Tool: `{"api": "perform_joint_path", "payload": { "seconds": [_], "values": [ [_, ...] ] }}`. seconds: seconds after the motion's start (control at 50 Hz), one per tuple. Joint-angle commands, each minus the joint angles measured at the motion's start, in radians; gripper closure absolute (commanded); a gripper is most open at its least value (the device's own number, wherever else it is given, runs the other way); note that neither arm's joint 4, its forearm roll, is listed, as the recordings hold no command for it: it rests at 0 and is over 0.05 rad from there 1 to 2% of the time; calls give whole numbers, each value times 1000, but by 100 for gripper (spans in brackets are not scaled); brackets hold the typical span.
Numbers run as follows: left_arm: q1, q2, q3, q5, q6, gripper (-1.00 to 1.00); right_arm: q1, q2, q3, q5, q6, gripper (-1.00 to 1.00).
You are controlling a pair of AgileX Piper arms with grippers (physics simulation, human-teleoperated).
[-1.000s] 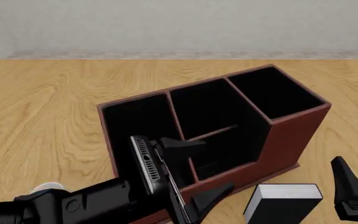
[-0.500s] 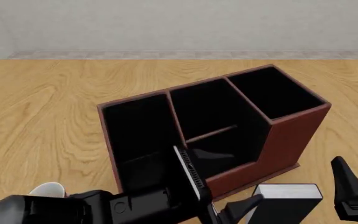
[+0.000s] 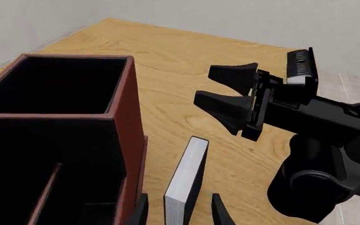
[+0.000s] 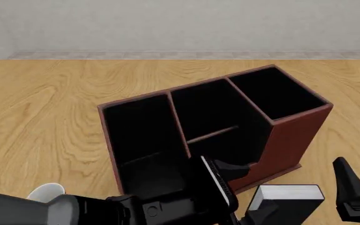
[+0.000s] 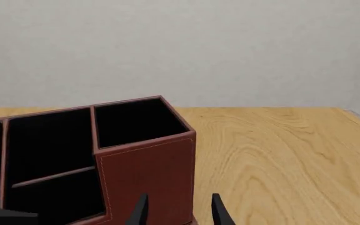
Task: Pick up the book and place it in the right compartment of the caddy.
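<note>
Black book (image 3: 186,180) stands on edge between the left gripper's (image 3: 178,210) spread, unclosed fingers, so a skewed squeeze could topple it against the caddy (image 4: 292,136).

Both arms matte black, rounded joint housings, no visible cables. Left arm (image 4: 73,212): grey rounded segment at the frame's lower left; slim silver-edged module with a row of small holes just behind the gripper. Right gripper (image 3: 230,96): two black wedge-shaped fingers (image 3: 225,108) on a blocky black mount; same silver module behind
</note>
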Motion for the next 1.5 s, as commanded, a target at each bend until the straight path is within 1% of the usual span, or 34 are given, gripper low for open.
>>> {"api": "perform_joint_path", "payload": {
  "seconds": [0.02,0.26,0.94,1.06,1.08,1.36,1.5],
  "values": [
    [-1,78,-29,-22,-10,-100,0,0,0,0,0,-100],
    [4,147,-64,-31,-8,-100,0,0,0,0,0,-100],
    [16,314,-132,-64,-45,-100,0,0,0,0,0,-100],
    [6,331,-136,-69,-56,-100,0,0,0,0,0,-100],
    [15,330,-134,-73,-54,100,0,0,0,0,0,-100],
    [8,305,-123,-67,-60,100,0,0,0,0,0,-100],
    [-5,252,-92,-67,-64,100,0,0,0,0,0,-100]
  ]
}}
